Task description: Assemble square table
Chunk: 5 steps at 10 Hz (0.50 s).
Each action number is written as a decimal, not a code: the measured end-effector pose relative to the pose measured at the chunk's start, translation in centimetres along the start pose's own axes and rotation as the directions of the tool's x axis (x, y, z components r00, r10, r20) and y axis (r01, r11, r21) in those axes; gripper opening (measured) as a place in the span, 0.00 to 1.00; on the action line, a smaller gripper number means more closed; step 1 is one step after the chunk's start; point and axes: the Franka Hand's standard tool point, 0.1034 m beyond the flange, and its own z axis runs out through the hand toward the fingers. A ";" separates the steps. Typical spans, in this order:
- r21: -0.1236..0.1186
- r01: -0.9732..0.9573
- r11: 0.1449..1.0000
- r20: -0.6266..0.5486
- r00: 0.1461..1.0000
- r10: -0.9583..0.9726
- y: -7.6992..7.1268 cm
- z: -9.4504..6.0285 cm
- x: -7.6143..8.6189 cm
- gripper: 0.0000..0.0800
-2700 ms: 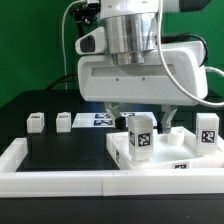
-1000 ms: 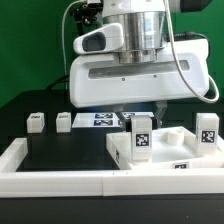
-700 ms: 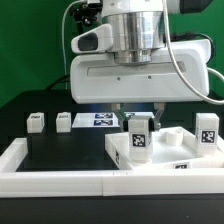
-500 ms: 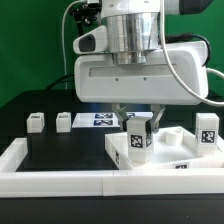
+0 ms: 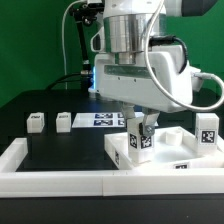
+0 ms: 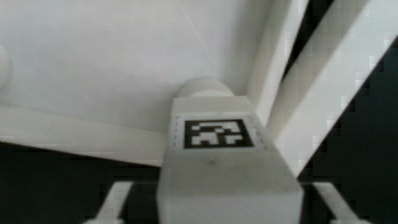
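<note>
The square tabletop [image 5: 163, 157] is a white tray-like slab lying at the exterior view's right. One white tagged leg [image 5: 140, 138] stands upright on its near-left corner. My gripper [image 5: 140, 124] is straight above that leg, a finger on each side. In the wrist view the leg [image 6: 219, 150] fills the middle and both fingers [image 6: 121, 198] stand off its sides with dark gaps, so the gripper [image 6: 221, 205] is open around it. A second leg [image 5: 208, 130] stands at the tabletop's far right. Two loose legs [image 5: 36, 122] [image 5: 64, 121] lie on the black mat to the left.
The marker board [image 5: 101, 120] lies flat behind the tabletop, partly hidden by the hand. A long white rim [image 5: 60, 181] borders the black surface along the front and the left side. The arm's body hides the area behind the tabletop.
The hand has turned about its vertical axis since half a second ago. The leg under it still stands on the corner but has turned, with two tagged faces showing at an angle. The other parts have not moved.
</note>
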 end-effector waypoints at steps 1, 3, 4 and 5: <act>0.004 -0.016 1.000 0.006 1.000 0.016 -0.1 0.0 -0.2 0.60; 0.006 0.072 0.997 0.006 0.997 -0.072 -0.1 0.0 -0.2 0.77; 0.007 0.114 0.994 0.006 0.994 -0.114 -0.1 0.0 -0.2 0.80; 0.008 0.220 0.976 0.005 0.976 -0.220 -0.1 0.0 -0.2 0.81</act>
